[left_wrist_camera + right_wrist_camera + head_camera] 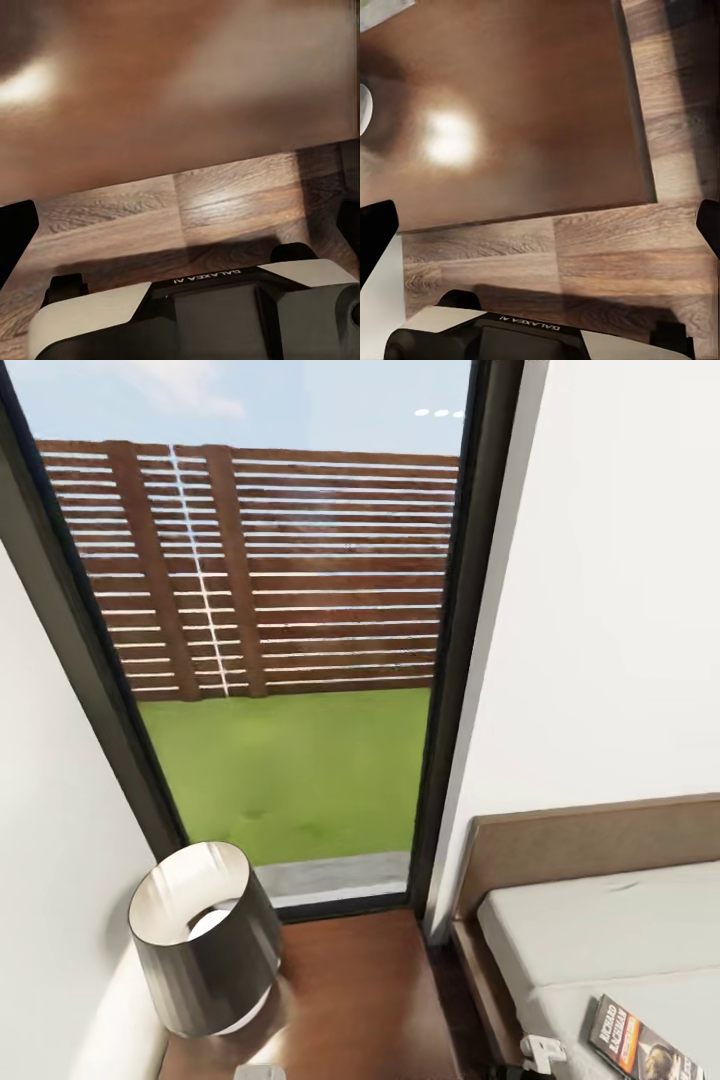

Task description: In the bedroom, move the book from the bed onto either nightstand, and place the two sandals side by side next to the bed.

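Note:
The book (640, 1048), dark and orange with white lettering, lies flat on the pale mattress of the bed (600, 930) at the lower right of the head view. Left of the bed stands the nightstand (350, 1000), with a glossy dark brown top. My left gripper (180, 225) hangs open above the wood floor at the nightstand's (165, 90) edge, holding nothing. My right gripper (540, 229) is also open and empty, over the floor beside the nightstand's (510, 112) corner. The sandals are out of view.
A grey drum-shade lamp (205, 935) stands on the nightstand's left side against the white wall. A tall black-framed window (270, 660) behind shows a slatted fence and grass. The brown headboard (600, 840) runs along the right wall. The robot's own base (202, 315) sits below the grippers.

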{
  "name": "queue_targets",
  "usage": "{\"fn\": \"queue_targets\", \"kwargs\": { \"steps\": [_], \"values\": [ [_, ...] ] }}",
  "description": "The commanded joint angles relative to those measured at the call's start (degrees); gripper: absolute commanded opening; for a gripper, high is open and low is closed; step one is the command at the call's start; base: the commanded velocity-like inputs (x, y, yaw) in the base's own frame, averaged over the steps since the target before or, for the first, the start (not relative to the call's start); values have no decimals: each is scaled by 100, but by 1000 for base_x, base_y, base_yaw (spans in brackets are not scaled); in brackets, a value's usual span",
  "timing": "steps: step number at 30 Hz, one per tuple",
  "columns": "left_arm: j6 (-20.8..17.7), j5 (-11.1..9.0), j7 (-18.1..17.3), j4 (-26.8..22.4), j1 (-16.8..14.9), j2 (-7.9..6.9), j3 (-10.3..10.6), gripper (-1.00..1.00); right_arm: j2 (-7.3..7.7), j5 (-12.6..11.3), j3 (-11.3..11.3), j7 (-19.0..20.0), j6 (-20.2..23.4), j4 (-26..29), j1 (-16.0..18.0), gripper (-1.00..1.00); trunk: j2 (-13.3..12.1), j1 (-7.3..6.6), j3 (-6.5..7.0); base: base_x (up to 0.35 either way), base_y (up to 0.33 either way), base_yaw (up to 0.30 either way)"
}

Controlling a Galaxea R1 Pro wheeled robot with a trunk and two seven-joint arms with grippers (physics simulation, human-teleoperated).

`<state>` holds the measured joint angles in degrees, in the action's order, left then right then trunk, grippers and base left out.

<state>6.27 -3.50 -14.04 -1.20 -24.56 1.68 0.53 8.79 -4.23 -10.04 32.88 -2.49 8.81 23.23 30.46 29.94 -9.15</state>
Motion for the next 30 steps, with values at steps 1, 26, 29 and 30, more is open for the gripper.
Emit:
{"fn": "queue_targets", "kwargs": {
  "steps": [1,26,29,30],
  "values": [
    [15,-37,-20,8,-5,-1,8,100,2,-43,1,25,-6,-10,6,100,9,2,-10,0,0,-300],
    [15,-37,-20,5,-5,-1,8,100,17,-52,-7,37,-6,-10,6,100,9,2,-99,0,0,-120],
    [15,-37,-20,5,-5,-1,8,100,17,-54,-7,41,-6,-10,6,100,9,2,-126,0,0,0],
    [15,-37,-20,7,-5,-1,8,100,17,-55,-7,42,-6,-10,6,100,9,2,-135,0,0,0]
  ]
}}
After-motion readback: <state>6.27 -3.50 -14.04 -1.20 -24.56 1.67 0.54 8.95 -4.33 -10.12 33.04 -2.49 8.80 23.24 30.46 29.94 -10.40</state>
